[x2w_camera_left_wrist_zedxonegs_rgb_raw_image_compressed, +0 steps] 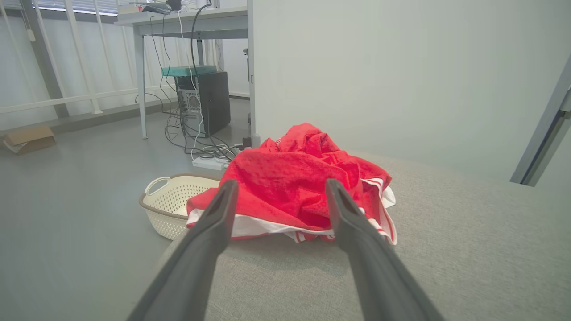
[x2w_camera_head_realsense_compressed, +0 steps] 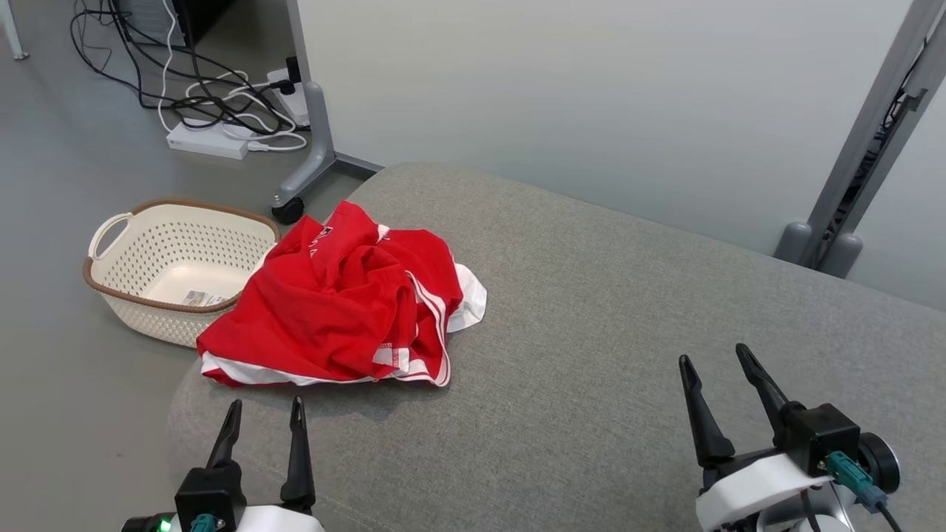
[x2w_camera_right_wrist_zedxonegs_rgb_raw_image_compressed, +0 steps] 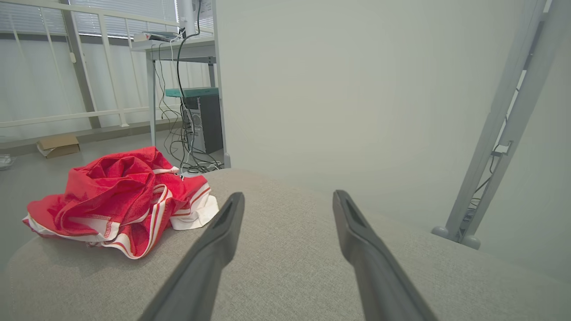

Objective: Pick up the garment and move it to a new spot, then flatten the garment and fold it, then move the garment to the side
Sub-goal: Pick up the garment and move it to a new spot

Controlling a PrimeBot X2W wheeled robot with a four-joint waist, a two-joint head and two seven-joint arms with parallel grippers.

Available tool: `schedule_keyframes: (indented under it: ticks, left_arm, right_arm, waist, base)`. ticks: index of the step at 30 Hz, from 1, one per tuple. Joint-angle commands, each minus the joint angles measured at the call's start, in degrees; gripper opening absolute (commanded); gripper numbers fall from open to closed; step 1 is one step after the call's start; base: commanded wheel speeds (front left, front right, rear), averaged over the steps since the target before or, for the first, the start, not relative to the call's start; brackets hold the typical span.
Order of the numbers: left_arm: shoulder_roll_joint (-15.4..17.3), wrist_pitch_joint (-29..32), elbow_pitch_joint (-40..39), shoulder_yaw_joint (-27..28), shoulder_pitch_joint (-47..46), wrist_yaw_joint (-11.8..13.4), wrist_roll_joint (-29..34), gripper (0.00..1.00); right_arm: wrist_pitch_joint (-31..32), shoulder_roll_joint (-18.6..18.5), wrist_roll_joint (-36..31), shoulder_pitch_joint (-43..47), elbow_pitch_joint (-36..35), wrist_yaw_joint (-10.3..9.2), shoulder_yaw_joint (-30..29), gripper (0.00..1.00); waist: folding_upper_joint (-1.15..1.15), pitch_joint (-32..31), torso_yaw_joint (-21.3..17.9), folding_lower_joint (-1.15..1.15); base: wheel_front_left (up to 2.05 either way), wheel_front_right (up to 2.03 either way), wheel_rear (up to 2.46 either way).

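Jaws of the left gripper (x2w_camera_head_realsense_compressed: 267, 403) and the right gripper (x2w_camera_head_realsense_compressed: 713, 354) were held wide and empty. The crumpled red shirt (x2w_camera_head_realsense_compressed: 340, 303) was heaped at the left end of the worktop (x2w_camera_head_realsense_compressed: 591, 310), directly ahead of the left gripper, which was judged the nearer.

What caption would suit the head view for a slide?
Crumpled red garment on the grey cushion beside a cream basket; left gripper and right gripper open, not touching it.

Soft, diffuse brightness throughout; daylight is admitted through the window (x2w_camera_right_wrist_zedxonegs_rgb_raw_image_compressed: 125, 22) at 10 o'clock. A faint shadow is cast beneath the garment (x2w_camera_head_realsense_compressed: 332, 310) toward 6 o'clock. Wrist-view foregrounds are rendered slightly soft.
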Motion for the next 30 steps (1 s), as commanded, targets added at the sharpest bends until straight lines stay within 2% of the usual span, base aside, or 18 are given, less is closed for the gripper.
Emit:
schedule_keyframes:
  ticks: [1, 12, 25, 30]
  left_arm:
    - [0.2, -0.26, -0.33, 0.25, 0.46, 0.3, -0.06, 1.0]
    - [0.22, -0.26, -1.16, 0.85, 0.74, 0.66, -0.14, 1.0]
    - [0.22, -0.26, 0.19, 0.89, 0.12, -0.03, 0.25, 1.0]
    - [0.22, -0.26, 3.87, 0.85, -1.17, -1.7, -1.19, 1.0]
  right_arm:
    - [-0.33, -0.42, 0.2, -0.33, 0.27, 0.09, 0.05, 1.0]
    - [-0.32, -0.4, 0.47, -1.47, 1.11, 0.09, 0.94, 1.0]
    - [-0.32, -0.4, 0.8, -0.06, 0.46, 0.09, 0.05, 1.0]
    - [-0.32, -0.39, 0.36, 0.76, -0.26, 0.09, -0.37, 1.0]
  waist:
    - [0.0, 0.28, 0.28, 0.0]
    - [0.0, 0.65, 0.72, 0.0]
    - [0.0, 0.59, 0.61, 0.0]
    - [0.0, 1.68, 0.69, 0.0]
  base:
    - [0.0, 0.0, 0.0]
    - [0.0, 0.0, 0.0]
    - [0.0, 0.0, 0.0]
    - [0.0, 0.0, 0.0]
